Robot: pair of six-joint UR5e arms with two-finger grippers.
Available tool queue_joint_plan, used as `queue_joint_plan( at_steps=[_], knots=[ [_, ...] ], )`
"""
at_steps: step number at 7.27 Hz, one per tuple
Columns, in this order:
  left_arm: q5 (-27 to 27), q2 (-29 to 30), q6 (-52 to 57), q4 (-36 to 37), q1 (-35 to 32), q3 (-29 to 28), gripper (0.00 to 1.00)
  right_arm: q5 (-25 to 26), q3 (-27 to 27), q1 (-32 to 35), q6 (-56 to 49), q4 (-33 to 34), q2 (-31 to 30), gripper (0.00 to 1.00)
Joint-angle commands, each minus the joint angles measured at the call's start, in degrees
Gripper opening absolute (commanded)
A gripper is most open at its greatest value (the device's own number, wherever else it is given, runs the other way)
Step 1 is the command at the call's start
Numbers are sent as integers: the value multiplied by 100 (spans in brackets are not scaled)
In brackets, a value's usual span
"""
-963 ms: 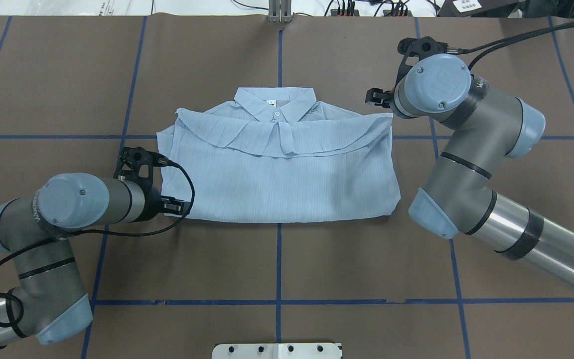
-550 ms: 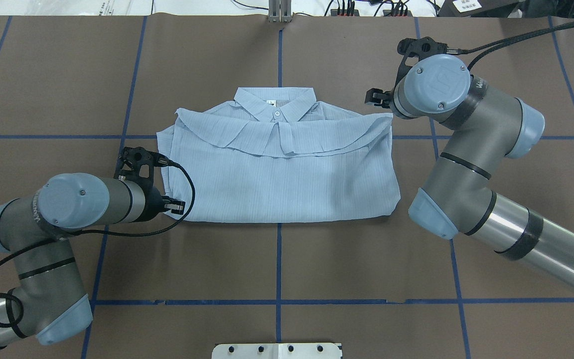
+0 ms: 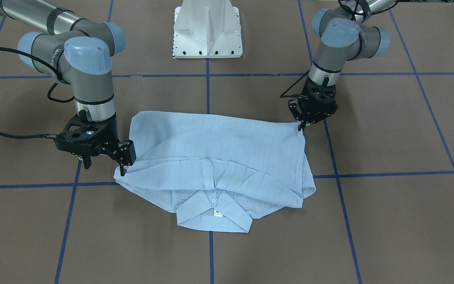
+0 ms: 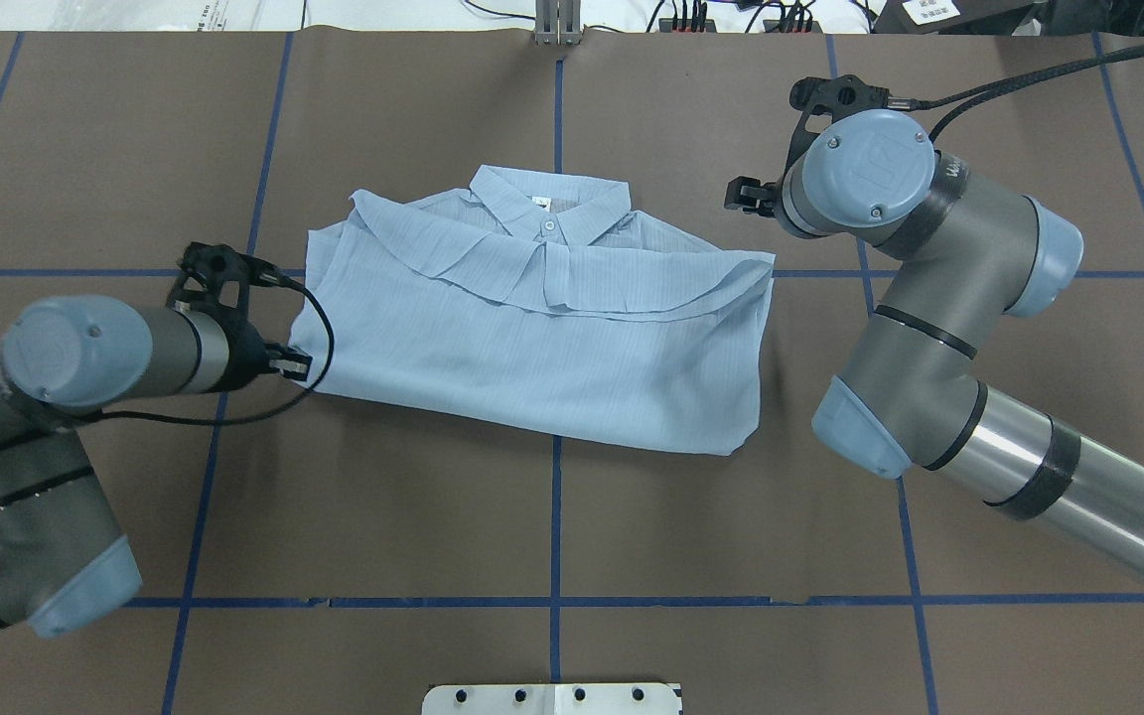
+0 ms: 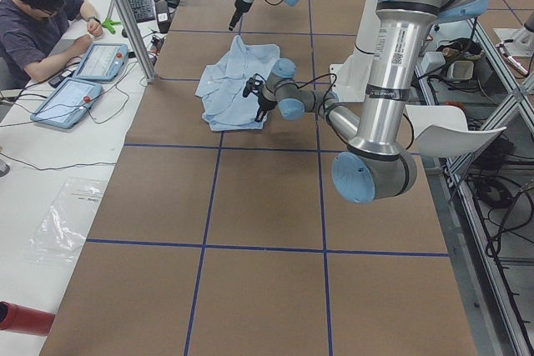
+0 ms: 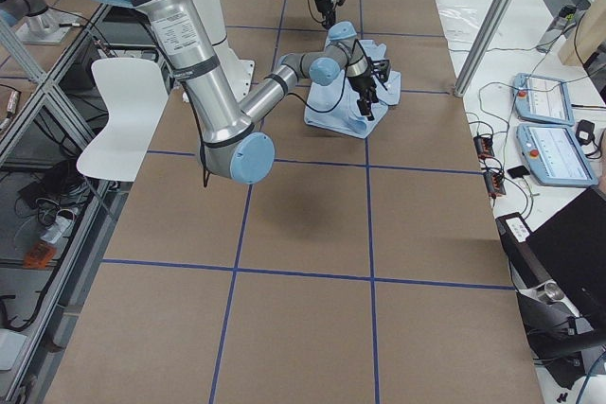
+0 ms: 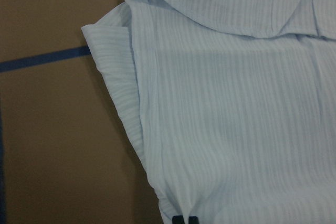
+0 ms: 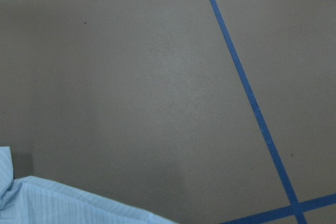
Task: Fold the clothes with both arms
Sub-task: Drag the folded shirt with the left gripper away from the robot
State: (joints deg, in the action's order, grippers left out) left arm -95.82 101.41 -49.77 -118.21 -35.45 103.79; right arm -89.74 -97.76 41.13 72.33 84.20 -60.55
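The left gripper (image 4: 294,363) has its fingers pinched on the near hem corner of the folded light blue shirt (image 4: 542,338) lying mid-desk (image 4: 552,536), probably to drag and turn it; the right gripper (image 4: 739,195) hangs beside the collar-side shoulder, fingers apart, holding nothing

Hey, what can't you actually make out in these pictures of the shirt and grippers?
Neck label print: too small, overhead and front views.
Left gripper fingertips: cut off by the left wrist view's bottom edge; depth of their bite on the shirt unclear.
Right gripper fingers: outside the right wrist view; overhead, its wrist covers most.
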Motion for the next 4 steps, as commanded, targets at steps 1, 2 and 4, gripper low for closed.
queue_joint_plan(
  at_steps=[1,2,4],
  knots=[
    [-16,80,1437,-35,-1195,-688,0,9,-6,-43,18,0,25,100],
    [-16,629,1922,-140,-1680,-1398,0,9,-24,-52,26,0,34,100],
    [-7,1973,2015,-778,-2018,-3372,0,9,-76,-105,61,0,60,100]
  ],
)
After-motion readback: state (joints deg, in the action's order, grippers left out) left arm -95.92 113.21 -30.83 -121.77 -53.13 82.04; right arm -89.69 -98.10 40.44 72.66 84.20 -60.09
